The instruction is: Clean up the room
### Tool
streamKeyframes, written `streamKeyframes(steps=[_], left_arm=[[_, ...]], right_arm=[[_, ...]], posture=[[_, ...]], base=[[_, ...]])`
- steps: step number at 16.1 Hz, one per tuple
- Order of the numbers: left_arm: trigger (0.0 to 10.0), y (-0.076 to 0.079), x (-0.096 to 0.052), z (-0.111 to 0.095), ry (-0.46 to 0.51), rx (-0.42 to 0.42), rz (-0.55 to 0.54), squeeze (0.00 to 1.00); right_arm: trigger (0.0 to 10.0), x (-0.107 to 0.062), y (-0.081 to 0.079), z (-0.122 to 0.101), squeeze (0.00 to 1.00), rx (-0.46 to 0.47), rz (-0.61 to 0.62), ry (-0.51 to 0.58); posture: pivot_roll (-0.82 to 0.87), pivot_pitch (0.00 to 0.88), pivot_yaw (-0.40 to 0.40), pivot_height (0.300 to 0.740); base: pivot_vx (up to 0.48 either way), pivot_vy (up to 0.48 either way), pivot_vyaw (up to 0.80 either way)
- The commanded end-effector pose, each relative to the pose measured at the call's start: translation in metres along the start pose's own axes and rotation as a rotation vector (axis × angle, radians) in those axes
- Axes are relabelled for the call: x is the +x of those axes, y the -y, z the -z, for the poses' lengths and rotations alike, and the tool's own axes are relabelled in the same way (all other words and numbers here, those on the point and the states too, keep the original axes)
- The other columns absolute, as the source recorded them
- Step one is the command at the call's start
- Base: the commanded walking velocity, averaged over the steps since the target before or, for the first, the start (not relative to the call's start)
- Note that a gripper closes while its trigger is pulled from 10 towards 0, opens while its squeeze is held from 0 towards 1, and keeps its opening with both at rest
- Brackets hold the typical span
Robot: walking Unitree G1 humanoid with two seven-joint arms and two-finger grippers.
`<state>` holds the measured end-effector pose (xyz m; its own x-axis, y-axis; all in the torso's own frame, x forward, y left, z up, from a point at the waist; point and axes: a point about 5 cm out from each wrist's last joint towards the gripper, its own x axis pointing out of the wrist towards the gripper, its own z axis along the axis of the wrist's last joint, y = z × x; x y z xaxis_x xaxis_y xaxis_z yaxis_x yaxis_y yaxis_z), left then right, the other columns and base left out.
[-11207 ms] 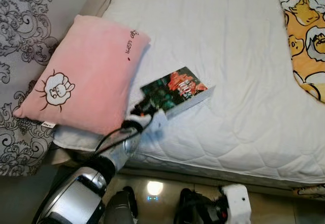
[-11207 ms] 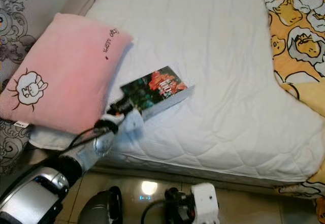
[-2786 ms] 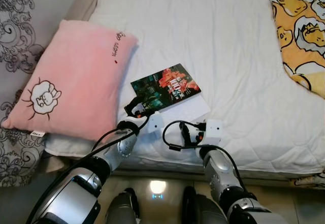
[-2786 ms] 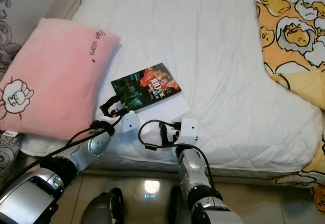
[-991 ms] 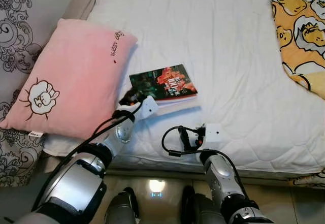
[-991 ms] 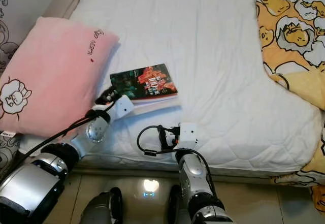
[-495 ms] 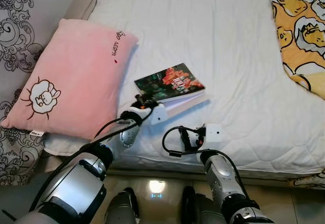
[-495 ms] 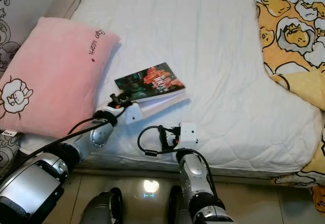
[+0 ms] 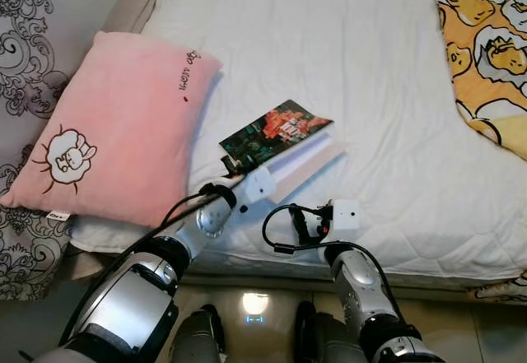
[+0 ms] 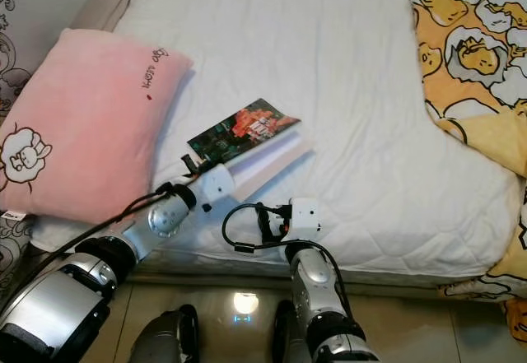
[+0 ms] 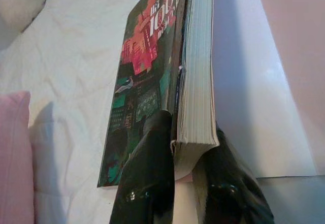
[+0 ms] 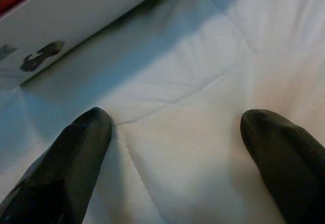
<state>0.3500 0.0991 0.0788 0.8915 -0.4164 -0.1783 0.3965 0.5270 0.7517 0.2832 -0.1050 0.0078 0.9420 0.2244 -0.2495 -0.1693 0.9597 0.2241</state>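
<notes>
Book [image 9: 276, 132] is the thing in hand, lying near the front edge of the white bed [image 9: 346, 67] and tipped up along one side. Going left to right: the pink pillow [image 9: 115, 124] sits at the bed's left corner, just beside the book; the left gripper [image 11: 175, 173] has its two black fingers clamped on the book's near corner, one finger on the dark cover, the other against the page block. Further right, the right gripper [image 12: 177, 148] hovers just above the quilt with its fingers spread wide, gripping nothing; the yellow patterned blanket [image 9: 486, 42] lies at the far right. I judge the paperback light and fairly stiff, but floppy when pinched by one corner, with a glossy cover likely to slip. Holding deeper along the spine, or supporting it from beneath with the free gripper, would seem steadier.
</notes>
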Motion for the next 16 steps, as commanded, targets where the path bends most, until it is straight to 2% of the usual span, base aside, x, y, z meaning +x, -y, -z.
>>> streamKeyframes(steps=[1,5,7,9,14,16], left_arm=[[0.0,0.0,-0.004,0.008,-0.035,-0.057,-0.003,0.0],[0.0,-0.017,-0.005,0.007,0.002,-0.063,-0.02,0.0],[0.0,-0.016,-0.009,0.011,0.001,-0.062,-0.005,0.0],[0.0,-0.012,-0.013,0.015,-0.013,-0.105,0.007,0.0],[0.0,-0.008,-0.016,0.015,-0.019,-0.14,0.029,0.0],[0.0,-0.013,-0.017,0.01,0.011,-0.145,0.02,0.0]], right_arm=[[10.0,-0.005,0.005,0.009,0.0,0.014,0.039,-0.035],[10.0,0.01,-0.003,-0.032,0.0,-0.036,0.01,0.124],[10.0,0.013,-0.011,-0.046,0.0,-0.098,-0.029,0.177],[10.0,0.017,-0.022,-0.056,0.0,-0.153,-0.07,0.213],[10.0,0.031,-0.033,-0.054,0.0,-0.205,-0.104,0.128],[10.0,0.04,-0.041,-0.05,0.0,-0.276,-0.109,0.036]], posture=[[0.1,0.237,-0.02,0.74],[0.11,0.227,-0.02,0.74],[0.12,0.221,-0.021,0.74],[0.12,0.216,-0.024,0.74],[0.15,0.212,-0.034,0.74],[0.17,0.206,-0.04,0.74]], base=[[0.0,0.0,0.0],[0.0,0.0,0.0],[0.0,0.0,0.0],[0.0,0.0,0.0],[0.0,0.0,0.0],[0.0,0.0,0.0]])
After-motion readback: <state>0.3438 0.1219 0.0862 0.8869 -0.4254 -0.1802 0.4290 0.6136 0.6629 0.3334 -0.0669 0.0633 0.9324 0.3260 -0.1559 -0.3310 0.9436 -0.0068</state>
